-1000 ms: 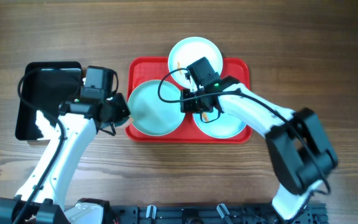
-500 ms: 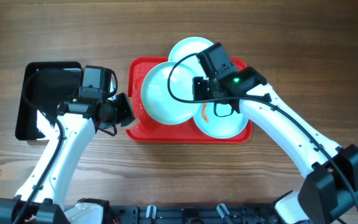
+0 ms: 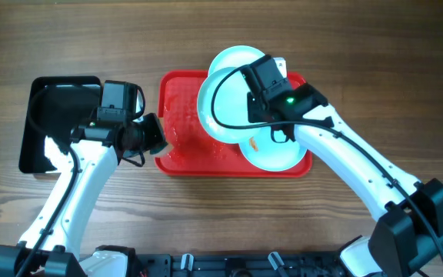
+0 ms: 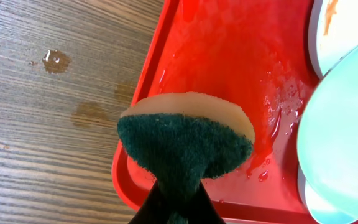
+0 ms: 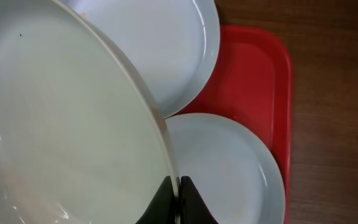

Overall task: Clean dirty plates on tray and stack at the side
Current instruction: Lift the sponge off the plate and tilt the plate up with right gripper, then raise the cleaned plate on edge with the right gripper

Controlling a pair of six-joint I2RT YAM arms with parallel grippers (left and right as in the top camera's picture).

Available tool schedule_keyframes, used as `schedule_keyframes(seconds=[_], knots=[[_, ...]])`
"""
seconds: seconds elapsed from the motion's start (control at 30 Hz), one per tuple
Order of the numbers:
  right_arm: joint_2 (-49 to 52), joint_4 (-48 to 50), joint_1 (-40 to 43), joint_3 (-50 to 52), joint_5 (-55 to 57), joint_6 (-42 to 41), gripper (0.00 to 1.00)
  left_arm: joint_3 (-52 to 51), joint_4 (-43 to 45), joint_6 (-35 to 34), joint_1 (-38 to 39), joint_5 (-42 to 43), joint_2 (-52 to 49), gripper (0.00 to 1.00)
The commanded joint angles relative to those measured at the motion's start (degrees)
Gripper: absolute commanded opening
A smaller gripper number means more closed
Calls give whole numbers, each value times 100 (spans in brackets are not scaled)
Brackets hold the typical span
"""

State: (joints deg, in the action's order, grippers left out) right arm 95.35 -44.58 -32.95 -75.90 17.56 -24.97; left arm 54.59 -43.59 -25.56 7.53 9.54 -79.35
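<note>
The right gripper [image 5: 178, 190] has its two fingers pinched tight on the rim of a pale mint round shallow plate [image 5: 73, 124]. The plate fans out up and to the left of the fingertips, tilted and lifted off the large red plastic tray [image 3: 179, 115]. Beyond the fingers and partly under that plate lies a second mint plate [image 5: 160, 43] at the tray's far edge. A third mint plate [image 5: 222, 168] lies on the near side of the fingers and carries an orange smear [image 3: 254, 144].

The left gripper [image 4: 178, 202] is clamped on a green-and-yellow scouring sponge [image 4: 185, 140], which juts ahead of its fingers over the tray's wet rim. A glossy black tray [image 3: 52, 100] sits on the side of those fingers away from the red one.

The lifted plate looks clean, so I take it to be bound for the side. A wet plate gripped by one edge will want to droop and slip, so a firm pinch and slow travel suit it. It should rise clear of the two rims beneath before swinging out over the wooden table [image 3: 398, 61]. There it should come down flat before the fingers part. The sponge is best kept back.
</note>
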Motion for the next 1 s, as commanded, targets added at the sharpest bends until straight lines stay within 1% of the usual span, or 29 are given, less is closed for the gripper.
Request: schedule_keyframes(seconds=[0.0,0.23,0.37,0.6,0.67,0.87,0.97], knots=[[-103,44,-267,-153,737,120,4,-26,70,133,-26,92,59,4],[-103,116,-710,-153,1377,116,4,-26,70,133,-24,92,59,4],[-103,153,-890,-153,1440,76,4,-26,68,133,-26,92,59,4],[-103,149,-922,-151,1488,-52,4,-26,66,136,-26,92,59,4],[-103,146,-931,-151,1650,-28,4,-37,70,133,-26,92,59,4],[-101,197,-1152,-151,2450,713,4,-151,101,133,-26,92,59,4],[-101,345,-1355,-149,2667,1067,4,-271,225,131,-26,92,59,4]])
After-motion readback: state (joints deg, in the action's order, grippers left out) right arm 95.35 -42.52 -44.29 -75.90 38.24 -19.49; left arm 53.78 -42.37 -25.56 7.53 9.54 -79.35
